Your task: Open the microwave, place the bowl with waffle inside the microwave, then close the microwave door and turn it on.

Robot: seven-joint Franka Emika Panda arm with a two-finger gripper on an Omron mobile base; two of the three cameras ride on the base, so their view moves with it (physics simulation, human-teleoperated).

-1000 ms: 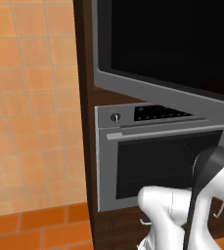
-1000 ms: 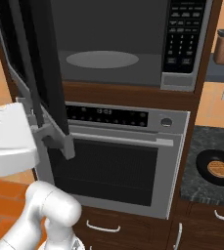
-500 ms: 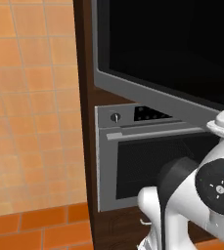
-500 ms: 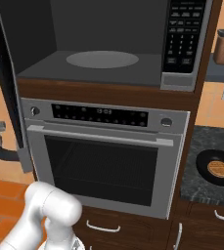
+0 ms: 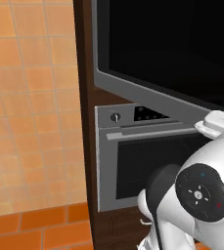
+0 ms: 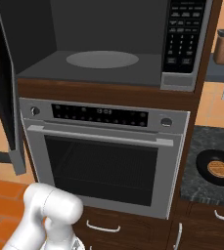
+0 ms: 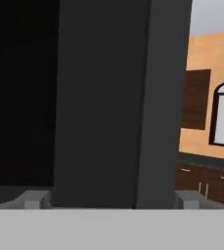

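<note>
Pincer (image 7: 111, 200) fingers stand spread on either side of the microwave door's (image 7: 103, 97) edge, which rises lengthwise straight ahead between them, pinching nothing. Door hangs swung wide off the open microwave (image 6: 103, 58); the bowl with waffle (image 6: 220, 168) sits on the counter (image 6: 201, 188), far across from the pincer.

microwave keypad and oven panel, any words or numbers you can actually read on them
None can be read.
microwave keypad: rows of pale marks, too small and blurred to read.
oven control strip: small light marks, unreadable.
Robot joint cap: small symbols and coloured dots, no text.
</note>
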